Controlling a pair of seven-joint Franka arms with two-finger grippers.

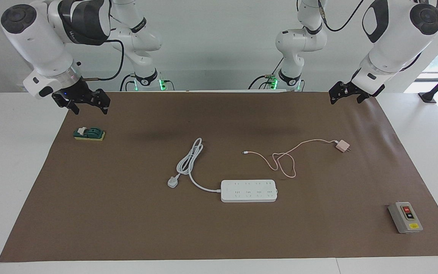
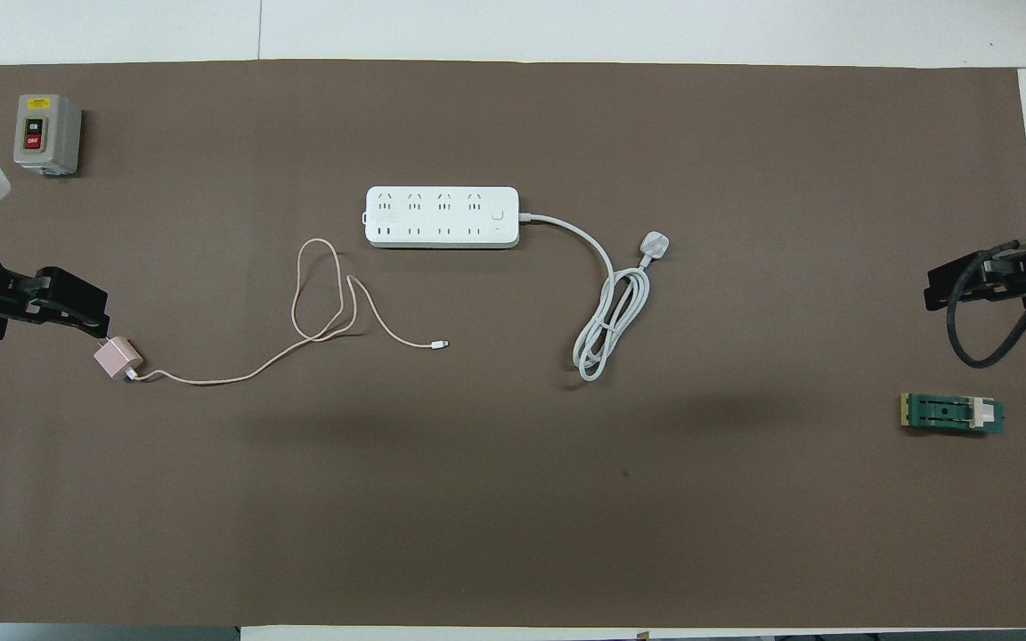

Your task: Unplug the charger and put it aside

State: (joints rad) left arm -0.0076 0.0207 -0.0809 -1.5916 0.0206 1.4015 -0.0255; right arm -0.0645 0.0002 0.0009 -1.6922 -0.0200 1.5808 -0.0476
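Note:
The pale pink charger (image 1: 342,145) lies on the brown mat, unplugged, toward the left arm's end; it also shows in the overhead view (image 2: 117,358). Its thin pink cable (image 1: 283,160) loops toward the white power strip (image 1: 248,190), which lies farther from the robots with no plug in its sockets. My left gripper (image 1: 346,99) hangs open and empty in the air over the mat's edge; in the overhead view it (image 2: 85,312) sits just beside the charger. My right gripper (image 1: 89,105) waits open and empty over the mat at the right arm's end.
The strip's thick white cord and three-pin plug (image 1: 172,182) lie coiled beside it. A grey on/off switch box (image 1: 405,217) stands farther out at the left arm's end. A small green block (image 1: 89,133) lies under the right gripper.

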